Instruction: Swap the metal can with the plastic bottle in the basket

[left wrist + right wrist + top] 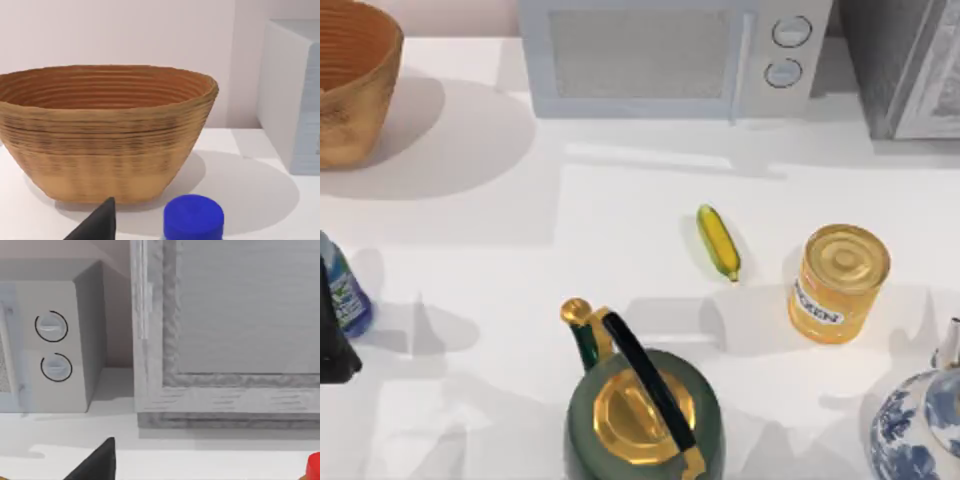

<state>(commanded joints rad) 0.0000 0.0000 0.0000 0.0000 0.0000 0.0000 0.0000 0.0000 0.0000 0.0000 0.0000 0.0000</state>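
Observation:
The orange-brown woven basket (pixel 350 85) stands at the table's far left corner, and the left wrist view looks at its ribbed wall (pixel 107 130). The plastic bottle (pixel 342 285), blue with a blue, green and white label, stands at the left edge of the table, nearer than the basket. Its blue cap (pixel 193 217) shows just in front of the basket. My left gripper (pixel 330 345) is right beside the bottle, and its dark tip (pixel 100 225) sits next to the cap. My right gripper (pixel 97 465) faces the grey cabinet. The metal can is on the table, right of centre.
A white microwave (pixel 670 55) and a grey cabinet (pixel 910 60) line the back. A green and gold kettle (pixel 640 405) stands front centre, with a yellow corn cob (pixel 718 242) and a golden-yellow can (pixel 838 283) to its right. A blue-and-white teapot (pixel 920 430) is front right. A red sliver (pixel 315 467) is unidentifiable.

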